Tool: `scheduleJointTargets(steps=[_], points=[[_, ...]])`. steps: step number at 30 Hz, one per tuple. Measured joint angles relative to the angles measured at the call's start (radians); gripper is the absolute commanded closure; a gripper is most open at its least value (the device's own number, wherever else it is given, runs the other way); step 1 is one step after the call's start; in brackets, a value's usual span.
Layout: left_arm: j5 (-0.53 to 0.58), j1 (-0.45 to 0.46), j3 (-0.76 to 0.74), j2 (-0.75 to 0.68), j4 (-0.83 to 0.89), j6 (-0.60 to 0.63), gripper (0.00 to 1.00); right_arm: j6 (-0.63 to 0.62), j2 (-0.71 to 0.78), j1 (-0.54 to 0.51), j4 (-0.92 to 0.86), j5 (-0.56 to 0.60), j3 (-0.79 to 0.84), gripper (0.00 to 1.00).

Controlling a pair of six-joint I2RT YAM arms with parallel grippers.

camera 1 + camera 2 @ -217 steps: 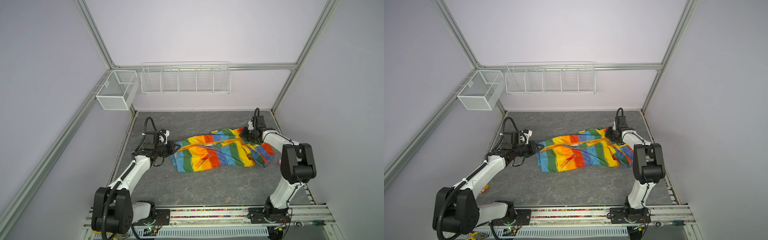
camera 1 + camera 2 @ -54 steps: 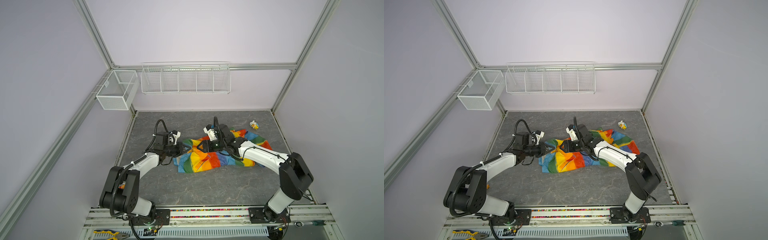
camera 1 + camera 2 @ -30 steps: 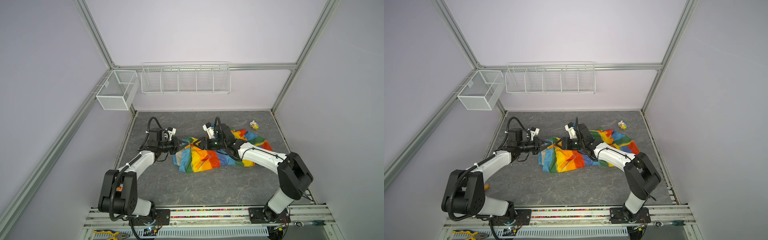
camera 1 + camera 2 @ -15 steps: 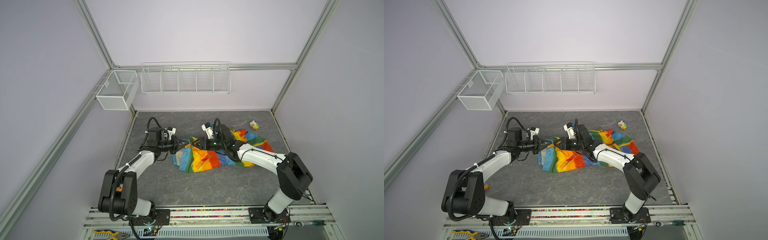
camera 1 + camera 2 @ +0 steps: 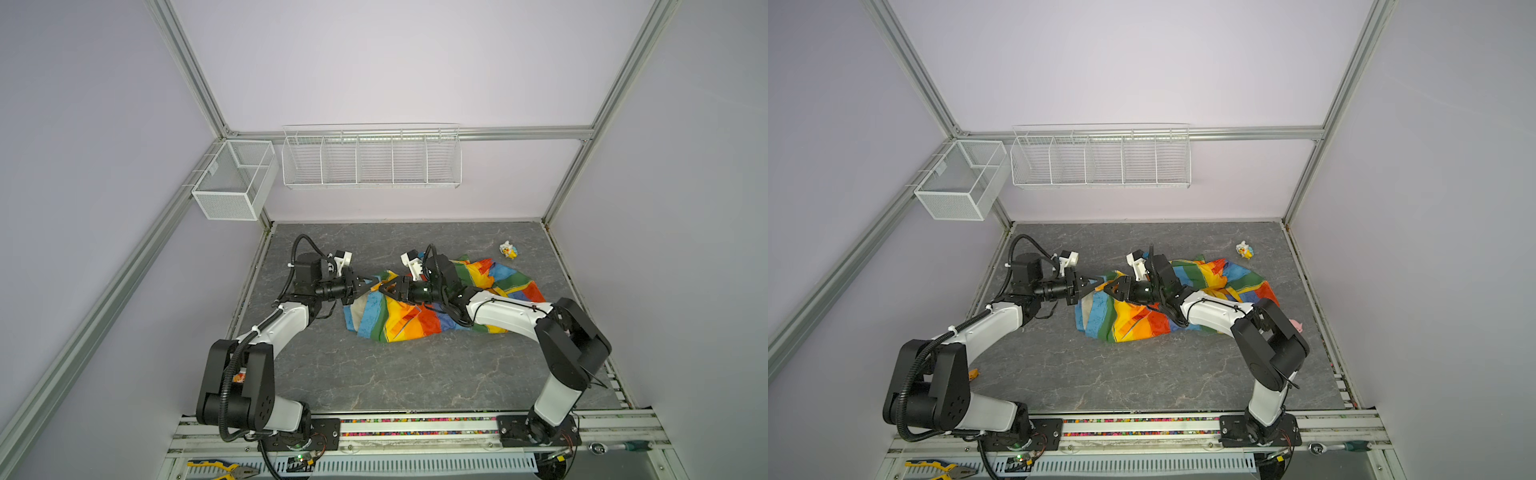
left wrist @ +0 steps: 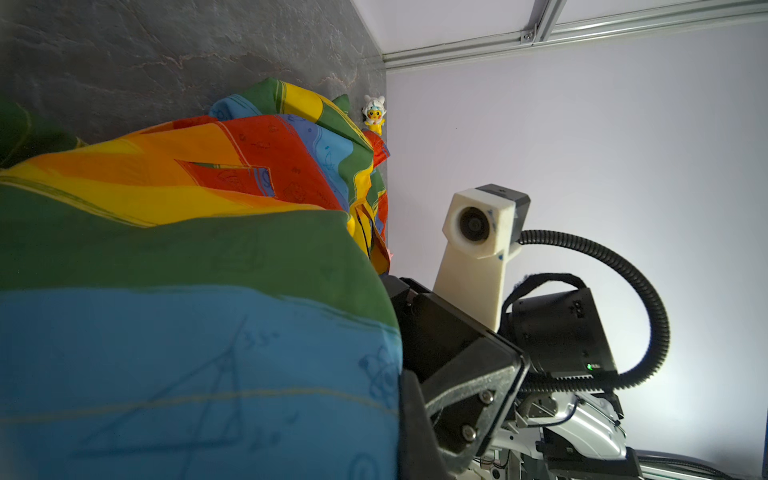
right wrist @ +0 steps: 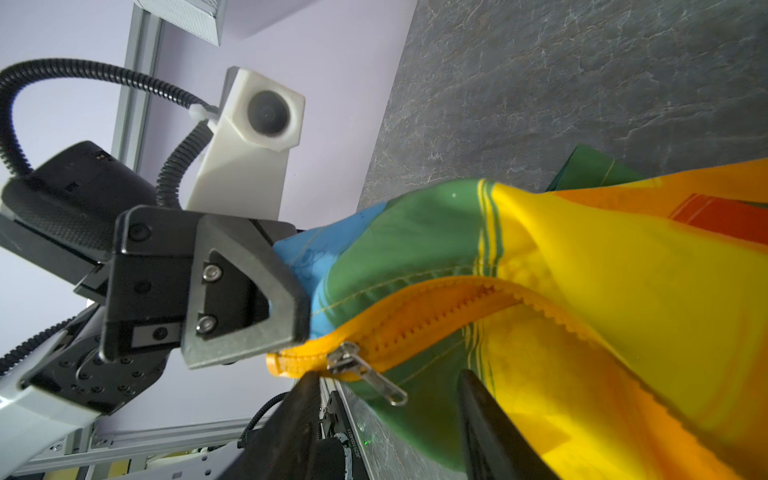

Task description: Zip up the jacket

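Note:
The striped jacket (image 5: 415, 316) (image 5: 1142, 316) lies bunched on the grey table. Its left corner is lifted off the surface. My left gripper (image 5: 368, 286) (image 5: 1094, 284) (image 7: 291, 299) is shut on that blue-green corner, just beside the bottom end of the orange zipper (image 7: 436, 307). In the left wrist view the jacket's fabric (image 6: 187, 249) covers the jaws. My right gripper (image 5: 384, 289) (image 5: 1108, 289) (image 7: 386, 415) faces the left one, tip to tip, and is open. The metal zipper slider (image 7: 345, 359) and its pull tab (image 7: 384, 388) hang between the fingers (image 7: 482, 415), untouched.
A small white-yellow toy (image 5: 508, 250) (image 5: 1244, 250) (image 6: 374, 112) stands at the back right. A pink object (image 5: 1296, 324) lies by the right arm's elbow. Wire baskets (image 5: 370, 156) (image 5: 232, 178) hang on the walls. A small orange item (image 5: 972, 374) lies near the left arm's base.
The left gripper keeps its hold on the raised jacket corner. The right gripper has edged left toward it, its jaws narrowing slightly and widening again around the zipper slider.

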State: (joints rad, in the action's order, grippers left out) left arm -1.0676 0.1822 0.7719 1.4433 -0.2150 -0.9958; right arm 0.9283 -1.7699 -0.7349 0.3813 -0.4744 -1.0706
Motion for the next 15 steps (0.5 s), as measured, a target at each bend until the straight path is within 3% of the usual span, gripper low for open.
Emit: scheduleJointTargets(steps=[5,15], points=[[-0.006,-0.005,-0.016,0.000,-0.042,-0.030,1.00,0.044,-0.016,0.000,0.067,-0.006,0.004,0.46],[-0.005,-0.011,-0.026,0.000,-0.067,-0.044,1.00,0.110,-0.045,0.001,0.180,-0.041,0.015,0.58]])
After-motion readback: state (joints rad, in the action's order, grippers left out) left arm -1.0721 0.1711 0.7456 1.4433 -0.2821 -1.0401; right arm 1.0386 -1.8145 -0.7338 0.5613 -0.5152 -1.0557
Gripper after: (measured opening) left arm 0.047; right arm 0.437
